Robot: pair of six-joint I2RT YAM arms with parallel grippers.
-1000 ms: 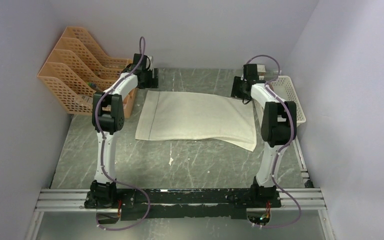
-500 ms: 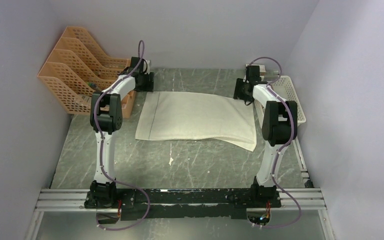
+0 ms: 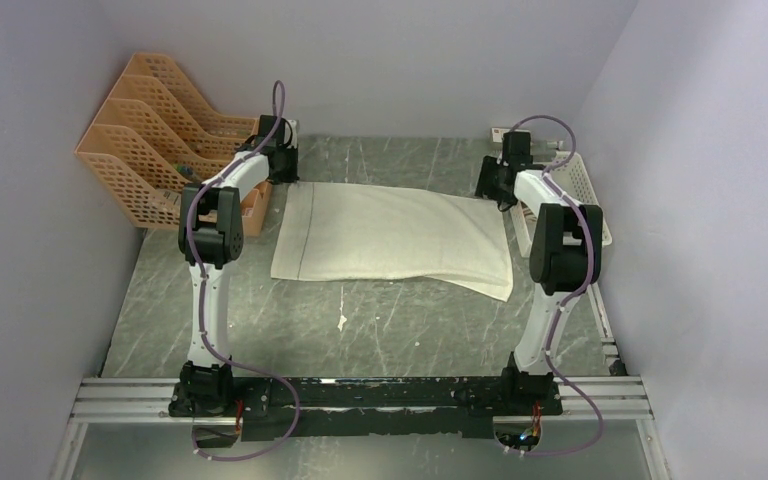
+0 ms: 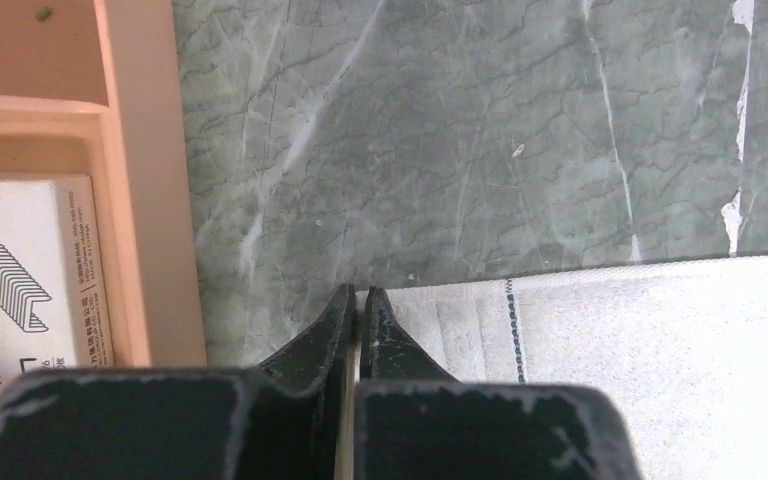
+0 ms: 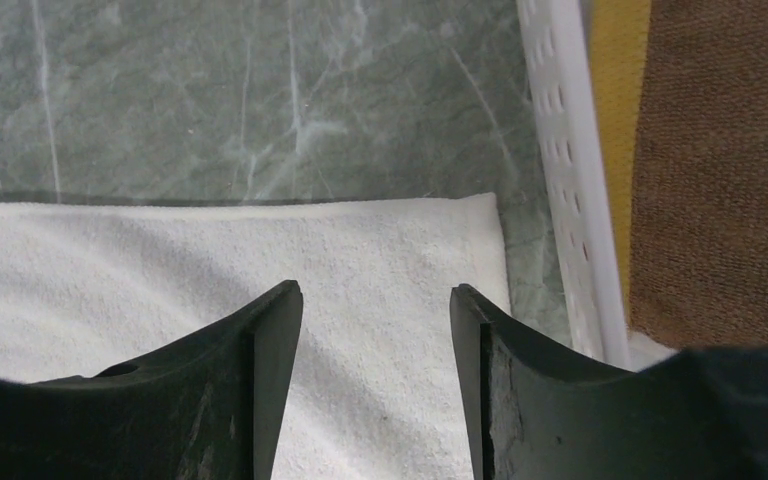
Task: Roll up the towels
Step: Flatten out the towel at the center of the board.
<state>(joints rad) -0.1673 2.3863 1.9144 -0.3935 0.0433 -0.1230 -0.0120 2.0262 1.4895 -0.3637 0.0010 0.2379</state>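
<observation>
The cream-white towel (image 3: 390,235) lies flat, spread across the middle of the table. My left gripper (image 3: 282,168) is at its far left corner (image 4: 430,305). In the left wrist view this gripper (image 4: 360,295) is shut, with a thin pale strip of the towel's edge between its fingertips. My right gripper (image 3: 500,185) hangs over the far right corner. In the right wrist view it (image 5: 375,300) stands open, with the towel (image 5: 260,250) below its gap. The brown towel (image 5: 720,170), with a mustard-yellow side (image 5: 615,100), lies in the white basket (image 5: 570,200).
An orange tiered rack (image 3: 150,140) stands at the far left. Right beside the left gripper is an orange tray (image 4: 140,200) holding a box of staples (image 4: 30,270). The white basket (image 3: 585,195) sits along the right wall, close to the right arm.
The left gripper has shut at the towel's far left corner. The right gripper has shifted slightly right, over the far right corner, still open.
</observation>
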